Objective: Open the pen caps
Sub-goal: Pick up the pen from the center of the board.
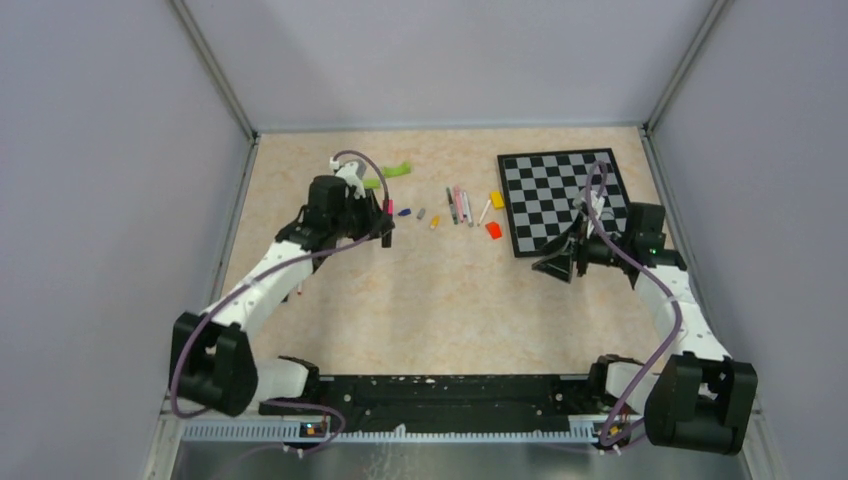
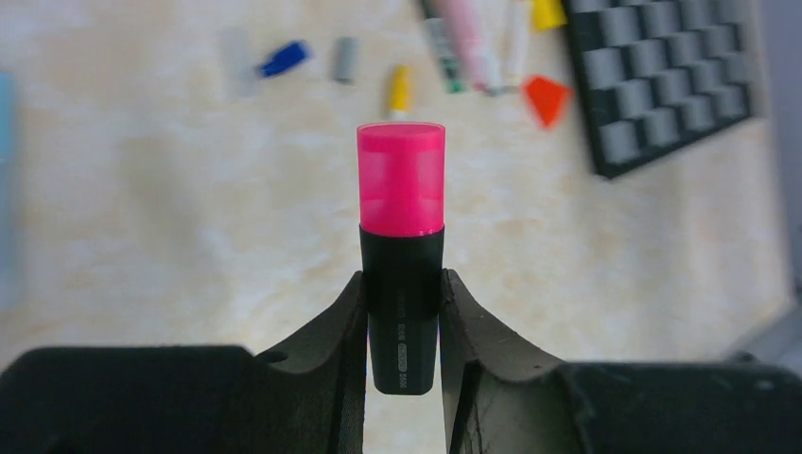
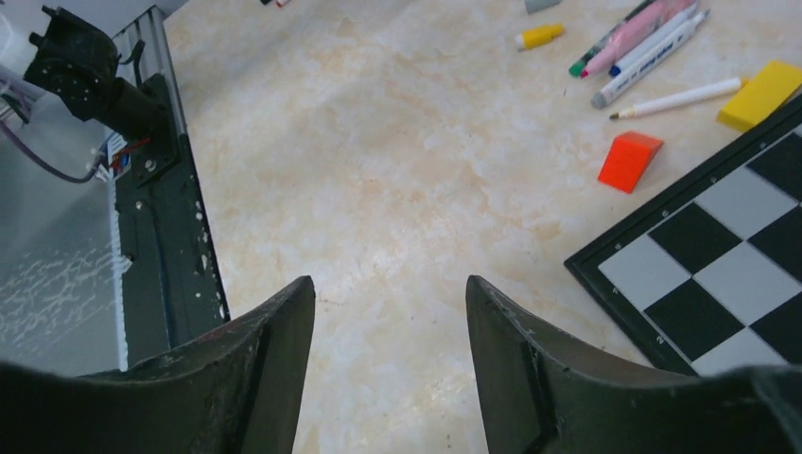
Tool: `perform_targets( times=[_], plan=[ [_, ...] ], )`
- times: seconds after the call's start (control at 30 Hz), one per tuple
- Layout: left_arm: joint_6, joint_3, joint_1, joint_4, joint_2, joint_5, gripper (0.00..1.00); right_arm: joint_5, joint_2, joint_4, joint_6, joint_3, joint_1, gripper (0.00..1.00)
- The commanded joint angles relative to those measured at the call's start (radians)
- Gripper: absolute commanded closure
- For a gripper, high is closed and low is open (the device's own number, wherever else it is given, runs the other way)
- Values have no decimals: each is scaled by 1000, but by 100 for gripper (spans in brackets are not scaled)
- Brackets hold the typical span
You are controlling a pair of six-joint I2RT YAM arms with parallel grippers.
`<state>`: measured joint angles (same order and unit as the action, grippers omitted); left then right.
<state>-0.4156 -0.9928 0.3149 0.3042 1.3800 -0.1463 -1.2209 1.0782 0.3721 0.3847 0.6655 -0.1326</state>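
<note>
Closest to the left wrist camera, the left jaws pinch the black barrel [image 2: 402, 317] of a highlighter near its tail end. The pen sticks straight out between them, held above the worktop [image 2: 189, 227]. Its pink cap [image 2: 401, 180] is on, seated flush against the barrel and clear of the jaws.

Beyond it on the worktop lie a loose blue cap [image 2: 284, 59], a grey cap [image 2: 345, 59] and a small yellow piece [image 2: 400, 90]. Next come a cluster of pens [image 2: 463, 43] lying side by side and an orange block [image 2: 547, 97], just beside the chessboard [image 2: 662, 85].

The right jaws are spread and empty. They hover over bare worktop near the board's corner, well apart from the pink cap.

From here, I judge the main risk to be the hold on the barrel. It is gripped at one end only, so a pull that is not in line with the pen could lever it askew or drag it out of the left jaws. If the right jaws close across the seam, they would clamp barrel and cap together and nothing would part. A cap that pops free suddenly could drop among the loose pieces below.
</note>
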Motion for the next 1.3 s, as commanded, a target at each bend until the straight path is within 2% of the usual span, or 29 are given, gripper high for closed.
perform_targets(
  times=[0.0, 0.1, 0.17, 0.23, 0.33, 0.43, 0.57, 0.83, 0.97, 1.1, 1.27],
  plan=[
    [-103, 216, 10, -407, -186, -428, 100, -49, 50, 379, 342, 207, 44, 39],
    [-272, 348, 48, -658, -287, -476, 100, -17, 101, 605, 477, 353, 123, 38],
    [-368, 408, 107, -784, -327, -447, 100, 0, 108, 644, 457, 416, 195, 38],
    [-409, 432, 180, -854, -347, -376, 100, 24, 90, 587, 359, 434, 256, 36],
    [-442, 416, 293, -883, -330, -236, 100, 83, 63, 428, 159, 428, 329, 27],
    [-459, 359, 382, -873, -276, -110, 100, 118, 82, 326, 0, 430, 347, 22],
    [-470, 268, 478, -805, -185, 80, 100, 201, 97, 250, -90, 425, 416, 21],
    [-579, 33, 618, -511, -12, 422, 100, 309, 99, 55, -230, 322, 474, 20],
    [-621, -4, 641, -474, 24, 469, 100, 341, 115, -15, -272, 296, 486, 21],
    [-635, -16, 651, -472, 45, 474, 100, 365, 133, -82, -345, 288, 486, 27],
    [-659, -8, 664, -484, 51, 481, 100, 386, 163, -172, -449, 259, 487, 41]
  ],
)
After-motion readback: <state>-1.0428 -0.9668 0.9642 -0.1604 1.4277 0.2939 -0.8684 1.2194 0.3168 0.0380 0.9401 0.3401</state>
